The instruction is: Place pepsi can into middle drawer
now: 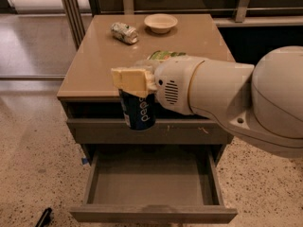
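My gripper (134, 85) is shut on the pepsi can (139, 111), a dark blue can with white lettering, gripped by its top with a cream finger pad (129, 79) showing. The can hangs upright in front of the cabinet's front edge, higher than the cabinet top. The middle drawer (151, 186) is pulled open below it, with a plain grey base and nothing inside. The can is above the drawer's back part and well clear of its base.
On the tan cabinet top (90, 60) lie a crushed pale silver-green can (124, 32), a cream bowl (161, 21) and a green bag (163, 55), partly hidden by my arm. A small dark object (43, 217) lies on the speckled floor at the lower left.
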Controlling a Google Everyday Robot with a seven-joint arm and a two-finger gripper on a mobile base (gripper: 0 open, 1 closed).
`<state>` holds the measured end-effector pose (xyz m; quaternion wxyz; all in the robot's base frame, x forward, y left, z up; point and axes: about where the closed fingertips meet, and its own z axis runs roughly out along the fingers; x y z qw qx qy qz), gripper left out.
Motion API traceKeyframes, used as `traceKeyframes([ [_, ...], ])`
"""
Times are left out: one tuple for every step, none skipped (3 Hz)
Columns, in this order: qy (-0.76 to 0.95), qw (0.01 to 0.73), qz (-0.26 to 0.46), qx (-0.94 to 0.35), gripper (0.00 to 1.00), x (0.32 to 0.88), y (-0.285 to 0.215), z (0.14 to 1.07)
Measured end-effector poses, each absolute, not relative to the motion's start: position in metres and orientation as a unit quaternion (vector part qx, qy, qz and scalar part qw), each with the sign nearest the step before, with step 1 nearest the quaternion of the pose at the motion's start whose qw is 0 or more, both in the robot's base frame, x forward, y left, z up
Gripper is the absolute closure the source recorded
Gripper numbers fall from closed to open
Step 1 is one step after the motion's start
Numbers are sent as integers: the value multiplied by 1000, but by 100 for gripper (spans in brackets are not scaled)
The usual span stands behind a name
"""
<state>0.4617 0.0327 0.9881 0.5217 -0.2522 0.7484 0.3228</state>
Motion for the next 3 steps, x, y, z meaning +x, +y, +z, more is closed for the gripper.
traceKeyframes([
  [755, 529, 315, -225, 100, 461, 29, 960],
  [769, 538, 297, -178, 100, 461, 17, 915],
  [779, 543, 269, -161, 100, 455, 10, 874],
])
